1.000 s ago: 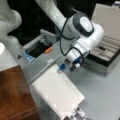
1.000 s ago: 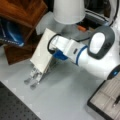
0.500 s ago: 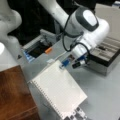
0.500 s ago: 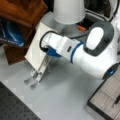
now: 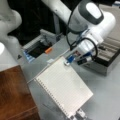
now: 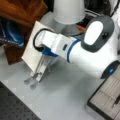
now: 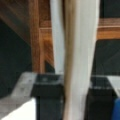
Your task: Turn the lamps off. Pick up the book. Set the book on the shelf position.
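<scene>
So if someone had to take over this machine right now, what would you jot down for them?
Gripper: shut on the book's edge, seen edge-on in the wrist view.
Book: lifted and tilted off the grey table in both front views.
Shelf position: the brown wood board at a front view's bottom left, bare; the book is not on it.
Done: book picked up.
Left: placing it on the board.
Lamps: none can be made out.

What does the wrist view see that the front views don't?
Only the wrist view: the book edge-on, squeezed between two dark fingers. Only a front view: the book's lined page, its spiral binding, the grey case and the white arm. Both: the book held by the gripper, with brown wood nearby.
</scene>
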### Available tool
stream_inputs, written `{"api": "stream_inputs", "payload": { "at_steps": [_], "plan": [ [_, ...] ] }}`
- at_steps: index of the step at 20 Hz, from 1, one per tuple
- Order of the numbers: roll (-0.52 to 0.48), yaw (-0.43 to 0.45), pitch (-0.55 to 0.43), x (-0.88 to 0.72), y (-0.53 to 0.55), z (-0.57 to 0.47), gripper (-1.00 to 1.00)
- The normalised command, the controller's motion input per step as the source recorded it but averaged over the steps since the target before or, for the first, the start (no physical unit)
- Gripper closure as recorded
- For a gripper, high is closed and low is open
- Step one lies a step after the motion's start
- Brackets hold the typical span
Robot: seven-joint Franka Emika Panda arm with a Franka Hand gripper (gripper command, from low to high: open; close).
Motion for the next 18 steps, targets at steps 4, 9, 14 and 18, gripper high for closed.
{"api": "stream_inputs", "payload": {
  "at_steps": [4, 9, 14, 18],
  "plan": [
    [-0.313, -0.34, 0.2, 0.49, 0.22, 0.05, 1.0],
    [-0.42, -0.27, 0.209, 0.45, 0.3, 0.21, 1.0],
    [-0.361, -0.229, 0.165, 0.42, 0.26, 0.29, 1.0],
    [-0.282, -0.211, 0.132, 0.36, 0.15, 0.28, 1.0]
  ]
}}
